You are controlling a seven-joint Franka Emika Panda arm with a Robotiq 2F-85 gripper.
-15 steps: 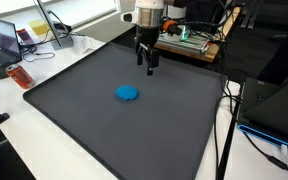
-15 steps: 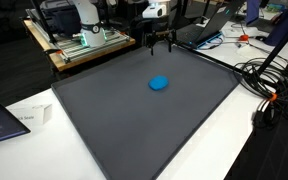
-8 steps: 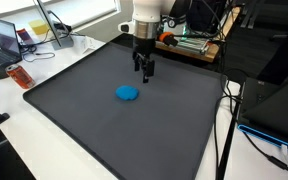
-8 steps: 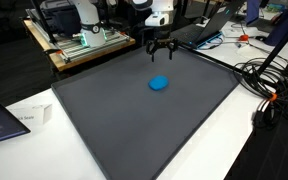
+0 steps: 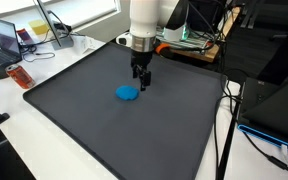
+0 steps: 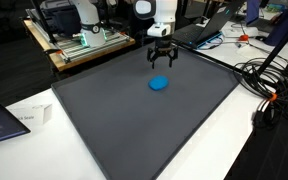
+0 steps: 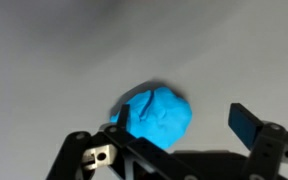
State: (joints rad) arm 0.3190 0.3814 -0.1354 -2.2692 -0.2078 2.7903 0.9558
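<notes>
Since one second earlier, your arm has brought the tool (image 5: 141,83) from the far edge of the dark mat (image 5: 104,135) inward and lower. It now hangs just beside and slightly above the blue lump (image 5: 128,93), which lies unmoved near the middle of the mat on the counter (image 5: 12,112). The tool's jaws stand wide apart and grip nothing; in the wrist view the lump (image 7: 160,114) appears between the fingers, closer to one of them. Your arm reaches out over the mat with the wrist upright and the fingers pointing straight down.
</notes>
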